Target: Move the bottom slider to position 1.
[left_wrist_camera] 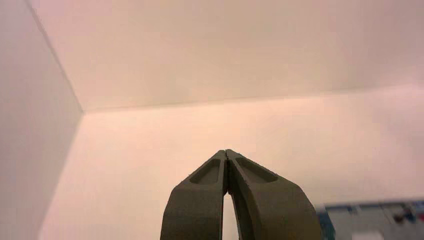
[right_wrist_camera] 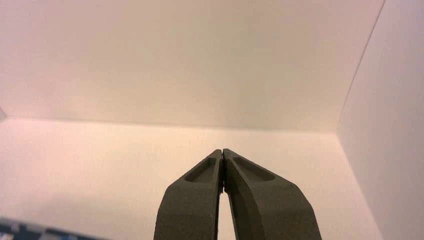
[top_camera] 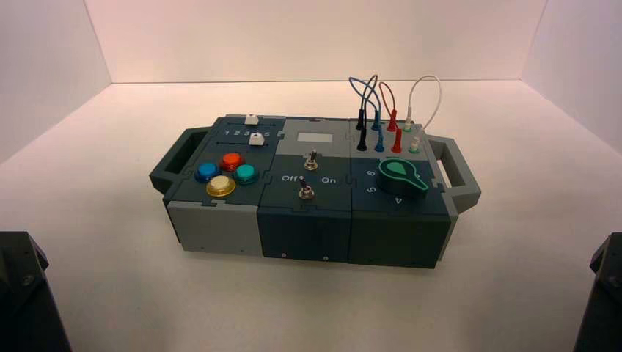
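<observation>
Closed fingertips meet on both grippers, tip against tip with nothing between them: the left gripper (left_wrist_camera: 226, 151), off the box's left side, and the right gripper (right_wrist_camera: 223, 151), off its right side. Both arms are moving, their dark ends showing at the two lower corners of the high view, nearer the camera than the box (top_camera: 306, 233). Neither set of fingers touches the box; the bottom slider (top_camera: 256, 139) lies well apart from them, farther off than the box's near edge. Along that near edge, toward the left corner, sits a yellow button (top_camera: 221, 185), with a blue button (top_camera: 207, 172), a green button (top_camera: 246, 174) and a red button (top_camera: 232, 161) grouped behind it. Two metal toggle switches (top_camera: 306, 192) (top_camera: 311, 160) stand on the middle panels, and a green knob (top_camera: 401, 178) sits toward the near right corner. Beyond the buttons, on the left part, comes the bottom slider, a small white block on its slotted track. Position 1 (top_camera: 227, 133) is printed just beyond that track, toward the box's left edge. Farther still, near the far edge, is the other white slider (top_camera: 251, 119); looped wires (top_camera: 380, 110) rise by the far right corner.
</observation>
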Available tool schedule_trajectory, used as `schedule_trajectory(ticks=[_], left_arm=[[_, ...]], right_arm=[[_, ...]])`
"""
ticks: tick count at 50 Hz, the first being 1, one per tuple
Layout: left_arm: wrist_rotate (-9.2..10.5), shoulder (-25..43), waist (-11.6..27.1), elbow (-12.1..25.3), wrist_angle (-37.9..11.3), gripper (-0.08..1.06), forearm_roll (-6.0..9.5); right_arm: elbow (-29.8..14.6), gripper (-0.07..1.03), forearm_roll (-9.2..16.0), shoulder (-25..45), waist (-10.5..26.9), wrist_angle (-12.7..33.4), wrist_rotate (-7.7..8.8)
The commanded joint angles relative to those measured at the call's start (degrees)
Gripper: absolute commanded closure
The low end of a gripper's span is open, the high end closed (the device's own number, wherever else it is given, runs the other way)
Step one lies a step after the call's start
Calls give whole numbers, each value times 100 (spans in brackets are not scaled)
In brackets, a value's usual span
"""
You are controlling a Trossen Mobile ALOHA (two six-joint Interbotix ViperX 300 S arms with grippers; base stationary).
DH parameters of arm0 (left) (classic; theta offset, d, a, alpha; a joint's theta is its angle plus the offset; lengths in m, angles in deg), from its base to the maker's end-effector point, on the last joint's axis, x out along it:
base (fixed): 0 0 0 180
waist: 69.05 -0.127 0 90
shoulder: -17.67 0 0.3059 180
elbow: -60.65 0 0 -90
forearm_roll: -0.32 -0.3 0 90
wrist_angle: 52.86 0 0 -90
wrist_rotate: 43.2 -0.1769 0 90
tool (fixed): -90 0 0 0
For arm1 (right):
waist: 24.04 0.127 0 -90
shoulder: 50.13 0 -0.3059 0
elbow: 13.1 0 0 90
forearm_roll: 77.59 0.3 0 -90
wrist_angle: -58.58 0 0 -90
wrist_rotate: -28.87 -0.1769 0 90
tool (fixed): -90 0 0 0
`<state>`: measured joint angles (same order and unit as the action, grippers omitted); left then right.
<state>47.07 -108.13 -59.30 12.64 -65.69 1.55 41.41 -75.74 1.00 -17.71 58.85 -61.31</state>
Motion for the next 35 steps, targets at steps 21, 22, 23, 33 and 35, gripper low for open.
schedule_trajectory(ticks=[21, 22, 23, 33, 35], left_arm=[[202, 923, 457, 853, -2470, 101, 123], [185, 949, 483, 870, -2566, 101, 114], [158, 967, 519, 888, -2663, 101, 105], [35, 1125, 633, 879, -3146, 101, 70], [26, 1151, 659, 844, -3173, 101, 79]], right_arm=[[-422, 99, 721, 158, 809, 1318, -53], [-483, 99, 747, 193, 853, 1433, -62], [-554, 99, 773, 255, 896, 1538, -62], [-1072, 99, 835, 896, 1380, 2197, -70], [-1125, 99, 861, 1037, 1468, 2232, -79]])
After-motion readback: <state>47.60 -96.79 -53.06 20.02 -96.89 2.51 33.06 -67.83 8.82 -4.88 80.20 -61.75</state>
